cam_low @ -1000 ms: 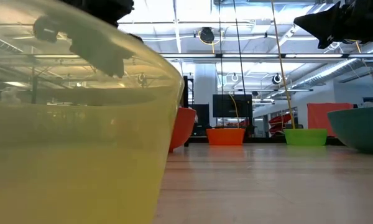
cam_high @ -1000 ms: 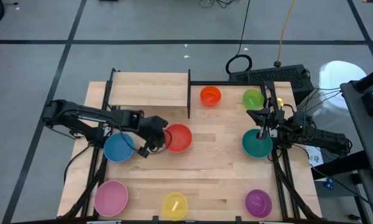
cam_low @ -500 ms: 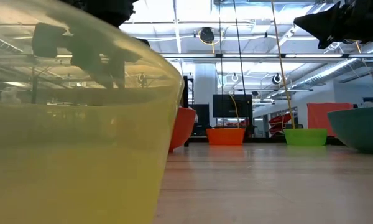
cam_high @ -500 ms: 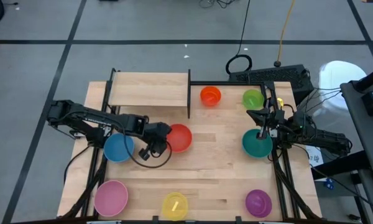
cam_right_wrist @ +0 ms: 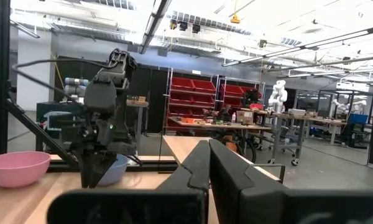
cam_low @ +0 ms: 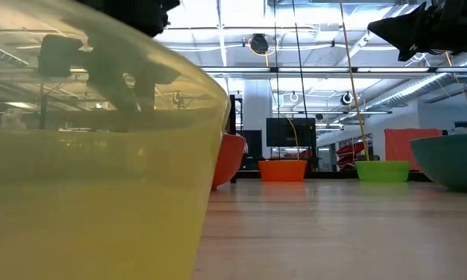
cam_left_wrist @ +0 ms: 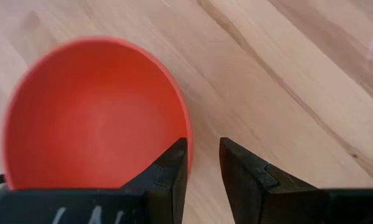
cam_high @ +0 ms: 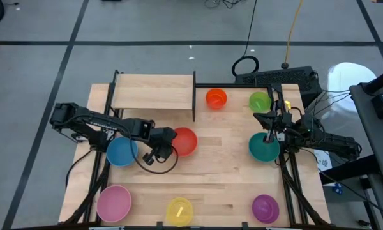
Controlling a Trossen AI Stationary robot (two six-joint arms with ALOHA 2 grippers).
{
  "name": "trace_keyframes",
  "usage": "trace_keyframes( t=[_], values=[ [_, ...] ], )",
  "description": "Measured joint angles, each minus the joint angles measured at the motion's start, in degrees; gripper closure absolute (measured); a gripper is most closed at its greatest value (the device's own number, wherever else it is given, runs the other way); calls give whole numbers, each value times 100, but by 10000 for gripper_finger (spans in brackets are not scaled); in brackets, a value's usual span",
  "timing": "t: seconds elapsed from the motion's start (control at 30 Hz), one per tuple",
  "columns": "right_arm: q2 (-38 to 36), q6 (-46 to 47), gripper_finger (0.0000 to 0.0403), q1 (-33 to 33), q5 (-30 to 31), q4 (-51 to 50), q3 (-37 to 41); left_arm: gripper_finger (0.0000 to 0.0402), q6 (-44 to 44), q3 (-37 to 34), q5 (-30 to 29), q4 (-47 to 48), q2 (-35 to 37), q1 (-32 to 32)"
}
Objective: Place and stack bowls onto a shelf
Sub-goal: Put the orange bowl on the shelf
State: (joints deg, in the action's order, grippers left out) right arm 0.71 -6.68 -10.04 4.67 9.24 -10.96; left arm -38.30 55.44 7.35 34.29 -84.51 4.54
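The red bowl (cam_high: 184, 141) sits on its base mid-table. My left gripper (cam_high: 164, 150) is open and slants down at the bowl's left rim. In the left wrist view the gripper (cam_left_wrist: 203, 143) has one finger over the bowl's inside and the other outside. My right gripper (cam_high: 272, 126) is shut and raised at the table's right, over the teal bowl (cam_high: 263, 148). The shelf (cam_high: 152, 91), a pale board, stands at the far left. Orange (cam_high: 216, 98), green (cam_high: 259, 101), blue (cam_high: 122, 152), pink (cam_high: 113, 203), yellow (cam_high: 179, 211) and purple (cam_high: 265, 207) bowls stand around the table. My left gripper stands astride the red bowl's rim (cam_left_wrist: 185, 127), slanting down from the table's left. One finger (cam_left_wrist: 174, 165) is on the inner side and one on the outer side. I cannot tell whether either finger touches the rim.
A black upright (cam_high: 194, 96) bounds the shelf's right end. The blue bowl lies under my left arm. In the low view the yellow bowl (cam_low: 93, 171) fills the left half. Bare wood lies between the red and teal bowls.
My left gripper has sunk toward the red bowl's left rim and shifted slightly toward the table's near right, rolling a little about its own axis. Its opening looks the same. No bowl has moved.
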Motion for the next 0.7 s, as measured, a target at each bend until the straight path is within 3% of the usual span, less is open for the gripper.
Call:
trace_keyframes(
  t=[0.53, 0.7],
  values=[
    [2, 0, 403, 1, 0, 14, 0, 302, -16, 2, -50, -635, -538, 0],
    [2, 0, 403, 0, 0, 16, 0, 302, 605, 9, -50, -1124, -771, -26]
  ],
)
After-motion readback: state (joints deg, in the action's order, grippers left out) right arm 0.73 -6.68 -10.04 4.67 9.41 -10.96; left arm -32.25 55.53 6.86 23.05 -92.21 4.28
